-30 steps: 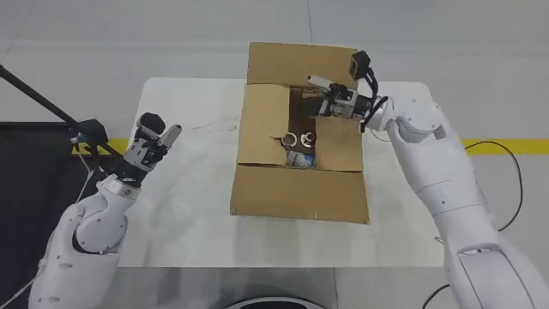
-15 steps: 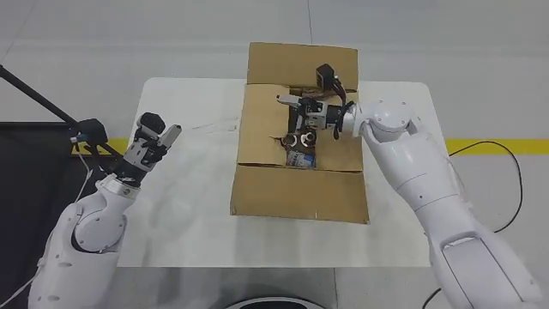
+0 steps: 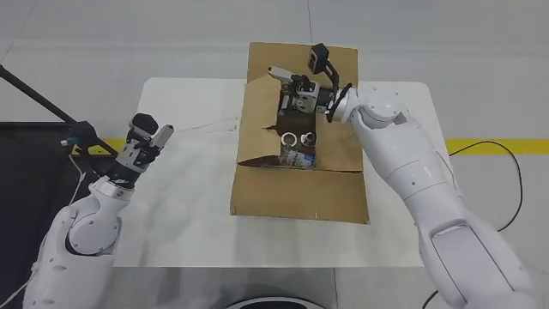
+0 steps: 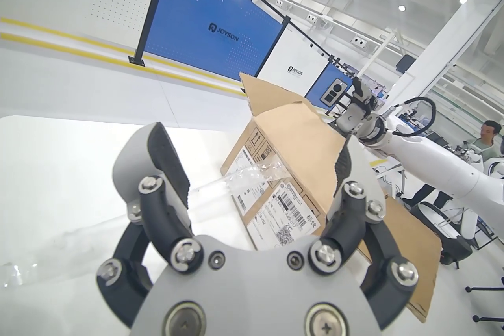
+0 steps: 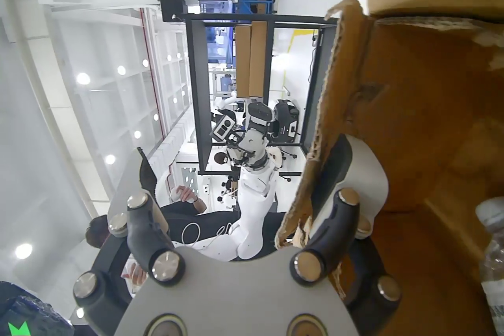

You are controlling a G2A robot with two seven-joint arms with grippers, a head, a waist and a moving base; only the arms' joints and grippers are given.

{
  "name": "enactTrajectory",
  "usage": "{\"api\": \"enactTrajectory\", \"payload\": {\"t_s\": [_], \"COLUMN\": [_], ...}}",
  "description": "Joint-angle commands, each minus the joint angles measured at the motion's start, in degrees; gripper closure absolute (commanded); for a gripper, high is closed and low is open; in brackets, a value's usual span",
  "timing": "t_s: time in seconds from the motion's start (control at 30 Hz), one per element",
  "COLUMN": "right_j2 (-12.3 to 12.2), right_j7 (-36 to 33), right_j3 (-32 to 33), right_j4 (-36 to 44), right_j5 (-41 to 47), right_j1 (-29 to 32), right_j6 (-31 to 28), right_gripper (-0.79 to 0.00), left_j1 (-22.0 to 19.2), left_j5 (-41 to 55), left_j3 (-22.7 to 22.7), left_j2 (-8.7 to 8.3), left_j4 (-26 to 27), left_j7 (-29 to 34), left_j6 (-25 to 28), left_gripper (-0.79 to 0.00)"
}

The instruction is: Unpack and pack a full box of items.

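Nearest you, the left gripper (image 4: 252, 144) hangs over the left part of the table (image 3: 189, 215), well apart from the box (image 3: 296, 193). Its fingers are spread with nothing between them. Over the last 1 s it has drawn back slightly toward the table's left edge, so read that arm as parked. A strip of clear plastic film (image 4: 240, 176) lies on the table between it and the box. The box sits mid-table with its flaps open. In the opening you can make out what look like 3 bottles (image 3: 298, 160), 2 showing round tops and 1 lying on its side nearer you. None is out, so unpacking proper has not begun. Beyond them, the right gripper (image 5: 244, 156) has crossed in that same 1 s from the right side of the opening to its far-left corner. It straddles the torn edge of a flap (image 5: 327, 109), with 1 finger inside the box and 1 outside, apart and not pinched on the cardboard. Judgement: the next move is to grip this flap and fold it back for access before the 1st bottle comes out. Mind that the pull could drag the whole box. Farthest, the rear flap (image 3: 300, 62) lies folded outward.
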State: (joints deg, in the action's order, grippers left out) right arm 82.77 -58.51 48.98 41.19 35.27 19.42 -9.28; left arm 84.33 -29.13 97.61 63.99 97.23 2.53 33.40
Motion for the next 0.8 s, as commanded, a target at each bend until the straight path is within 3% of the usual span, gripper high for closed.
{"api": "enactTrajectory", "payload": {"t_s": [0.0, 0.5, 0.77], "right_j2": [0.72, 8.55, 12.00], "right_j7": [0.61, 10.20, 10.82], "right_j3": [-0.71, -11.07, -13.37], "right_j4": [0.41, -3.22, -8.66], "right_j5": [0.38, -4.59, -5.62], "right_j1": [-0.45, -3.32, -4.87], "right_j6": [-0.40, -3.54, -4.92], "right_gripper": [-0.785, -0.785, -0.785], "left_j1": [0.25, 4.90, 5.84], "left_j5": [0.23, 3.06, 4.07], "left_j3": [0.44, 5.64, 6.93], "left_j2": [0.01, 0.15, 0.22], "left_j4": [-0.15, -0.87, -0.80], "left_j7": [-0.53, -5.50, -5.22], "left_j6": [0.14, 1.38, 1.75], "left_gripper": [-0.785, -0.785, -0.785]}}
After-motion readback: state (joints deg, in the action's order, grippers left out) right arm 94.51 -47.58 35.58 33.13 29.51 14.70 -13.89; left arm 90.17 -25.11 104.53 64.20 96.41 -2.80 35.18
